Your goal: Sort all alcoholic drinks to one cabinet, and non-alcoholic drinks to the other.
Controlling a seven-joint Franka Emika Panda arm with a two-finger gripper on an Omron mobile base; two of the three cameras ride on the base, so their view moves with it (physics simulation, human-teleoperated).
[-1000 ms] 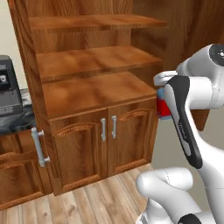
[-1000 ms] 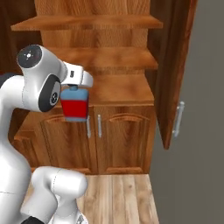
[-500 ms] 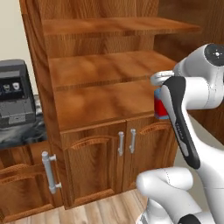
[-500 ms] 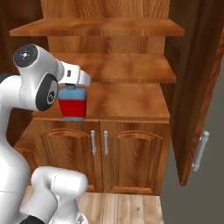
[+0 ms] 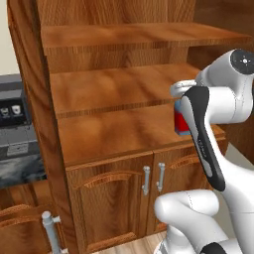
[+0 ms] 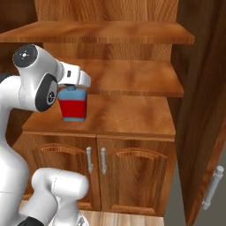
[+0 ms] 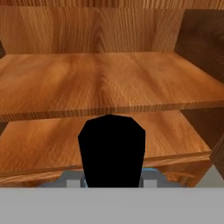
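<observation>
Tall reddish-brown cabinet (image 5: pixel 114 134) stands open straight ahead of the base, bare wooden shelves (image 6: pixel 128 75) stacked inside, a wider ledge below them over two small lower doors with short grey handles (image 6: pixel 96 159). Its big door (image 6: pixel 203 110) swings out to the right in the right base view, long grey bar handle (image 6: pixel 212 187) low on its edge. White arm (image 6: pixel 31 88) bends in front of the cabinet at ledge height. Gripper (image 6: pixel 70 86) is clenched on a red bottle (image 6: pixel 73 105) with a blue-grey cap, gripping it at the top; bottle hangs upright in the air in front of the cabinet, short of the ledge. In the left base view the bottle (image 5: pixel 179 124) peeks out behind the forearm. Hand view: dark bottle cap (image 7: pixel 111 148) close up, middle shelf (image 7: pixel 105 83) beyond. Grey appliance (image 5: pixel 14 119) sits on a dark counter left of the cabinet.
</observation>
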